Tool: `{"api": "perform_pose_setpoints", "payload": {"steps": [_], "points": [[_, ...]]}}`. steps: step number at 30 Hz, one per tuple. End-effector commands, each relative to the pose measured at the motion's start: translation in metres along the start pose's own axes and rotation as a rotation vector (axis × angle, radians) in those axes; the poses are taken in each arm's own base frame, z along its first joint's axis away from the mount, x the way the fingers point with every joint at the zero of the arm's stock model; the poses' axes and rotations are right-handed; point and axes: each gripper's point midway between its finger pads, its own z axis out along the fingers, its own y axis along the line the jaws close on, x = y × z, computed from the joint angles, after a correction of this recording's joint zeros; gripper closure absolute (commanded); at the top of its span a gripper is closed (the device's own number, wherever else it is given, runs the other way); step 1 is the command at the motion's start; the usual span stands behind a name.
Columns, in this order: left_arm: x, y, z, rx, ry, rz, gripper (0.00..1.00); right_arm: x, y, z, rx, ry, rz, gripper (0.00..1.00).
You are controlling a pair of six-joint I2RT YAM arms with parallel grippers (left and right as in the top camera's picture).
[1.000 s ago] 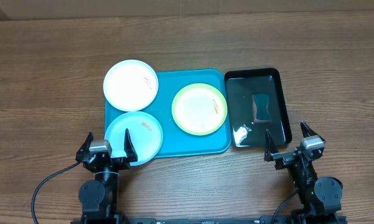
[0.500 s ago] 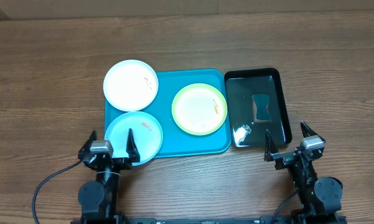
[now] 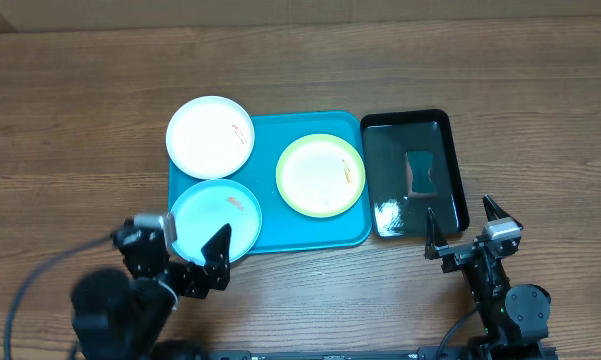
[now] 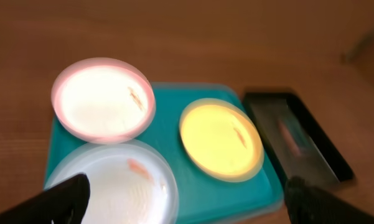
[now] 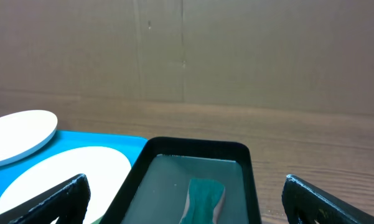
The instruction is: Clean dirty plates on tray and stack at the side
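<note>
you're at the start: the white plate (image 3: 210,136), light blue plate (image 3: 216,215) and green-rimmed plate (image 3: 320,175) lie smeared on the blue tray (image 3: 280,225). your left jaws and right jaws stand wide apart, empty. next, likely send the left to the plates on the blue tray's left side.

The big blue tray (image 3: 280,225) lies flat. Three round plates sit on it, and each has a small red-orange smear. The white plate (image 3: 210,136) hangs over the far left corner. The light blue plate (image 3: 216,219) sticks out over the near left corner. The green-rimmed plate (image 3: 321,175) lies on the right side.
</note>
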Motion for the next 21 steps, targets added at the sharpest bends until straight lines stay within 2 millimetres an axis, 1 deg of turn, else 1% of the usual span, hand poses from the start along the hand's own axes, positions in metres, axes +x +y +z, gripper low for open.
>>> {"api": "perform_pose_setpoints", "payload": {"steps": [1, 4, 6, 7, 8, 10, 12, 13, 14, 15, 16, 17, 18, 21], "points": [[-0.021, -0.032, -0.001, 0.142, 0.153, -0.015, 0.0, 0.001, -0.002, 0.0, 0.008, -0.007, -0.005, 0.0], [-0.044, -0.044, 0.002, 0.188, 0.229, -0.054, 0.0, 0.001, 0.011, 0.0, -0.064, -0.009, -0.003, 0.0], [-0.061, -0.049, 0.009, 0.213, 0.239, -0.068, 0.0, -0.003, 0.012, -0.001, -0.072, -0.008, 0.099, 0.0], [-0.066, -0.05, 0.014, 0.223, 0.243, -0.08, 0.0, -0.006, 0.012, -0.002, -0.071, -0.004, 0.159, 0.0], [-0.072, -0.051, 0.019, 0.233, 0.248, -0.099, 0.0, -0.01, 0.013, -0.004, -0.072, -0.001, 0.183, 0.0], [-0.075, -0.052, 0.03, 0.256, 0.26, -0.113, 0.0, -0.022, 0.013, -0.007, -0.072, -0.001, 0.194, 0.0], [-0.072, -0.048, 0.042, 0.257, 0.297, -0.14, 0.01, -0.039, 0.014, -0.011, -0.07, 0.006, 0.195, 0.0], [-0.07, -0.046, 0.048, 0.254, 0.317, -0.151, 0.13, -0.048, 0.014, -0.012, -0.07, 0.013, 0.195, 0.0], [-0.065, -0.044, 0.055, 0.253, 0.348, -0.162, 0.34, -0.057, 0.015, -0.014, -0.069, 0.019, 0.197, 0.0], [-0.06, -0.043, 0.061, 0.254, 0.375, -0.17, 0.52, -0.066, 0.015, -0.014, -0.069, 0.03, 0.198, 0.0], [-0.054, -0.043, 0.068, 0.256, 0.404, -0.177, 0.67, -0.076, 0.015, -0.014, -0.067, 0.049, 0.201, 0.0], [-0.047, -0.043, 0.075, 0.26, 0.438, -0.184, 0.87, -0.084, 0.016, -0.014, -0.064, 0.071, 0.204, 0.0], [-0.041, -0.044, 0.082, 0.26, 0.468, -0.189, 0.96, -0.092, 0.016, -0.013, -0.06, 0.097, 0.207, 0.0], [-0.021, -0.044, 0.102, 0.238, 0.56, -0.177, 0.96, -0.115, 0.015, -0.004, -0.046, 0.215, 0.222, 0.0]]}}
